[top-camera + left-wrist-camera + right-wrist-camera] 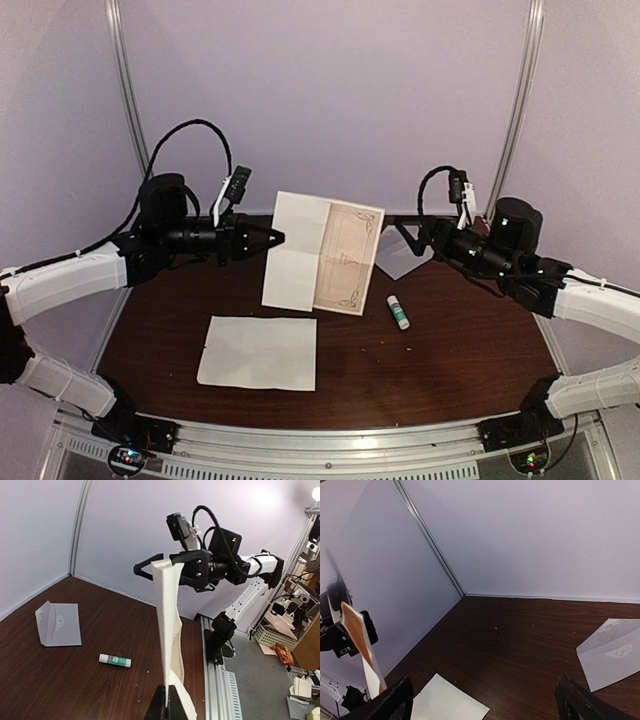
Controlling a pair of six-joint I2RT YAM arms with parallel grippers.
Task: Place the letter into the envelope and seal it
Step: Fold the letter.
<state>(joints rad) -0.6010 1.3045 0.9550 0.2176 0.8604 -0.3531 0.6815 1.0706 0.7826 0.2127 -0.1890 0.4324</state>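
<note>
Left fingers [156, 706] first: pressed tight together on one edge of the letter [298, 250], a white paper sheet folded over so that one cream panel with an ornamental border shows beside the plain white layer. So the left gripper [274, 238] has it alone, up in the air, left of and behind the small white glue stick with the green label [398, 311].

Across we go. The right fingers [394, 700] are spread wide with nothing between them. The right gripper [402, 235] hangs above and behind the glue stick, close to the letter's free edge but not around it.

The small pale grey paper envelope [61, 625] lies flat on the dark wooden table [450, 350] just behind the glue stick. A second plain white sheet [258, 352] lies flat to the glue stick's near left.

How will that letter behave? Light and limp, I'd say: edge-on in the left wrist view it bows along its length, held from one side only. It should crease readily and its layers may splay or slide. The best second hold looks like the free edge opposite the left pinch, through both layers, which should pull it taut.

The envelope looks thin and hugs the table, so its flap is likely the only easy handle.
</note>
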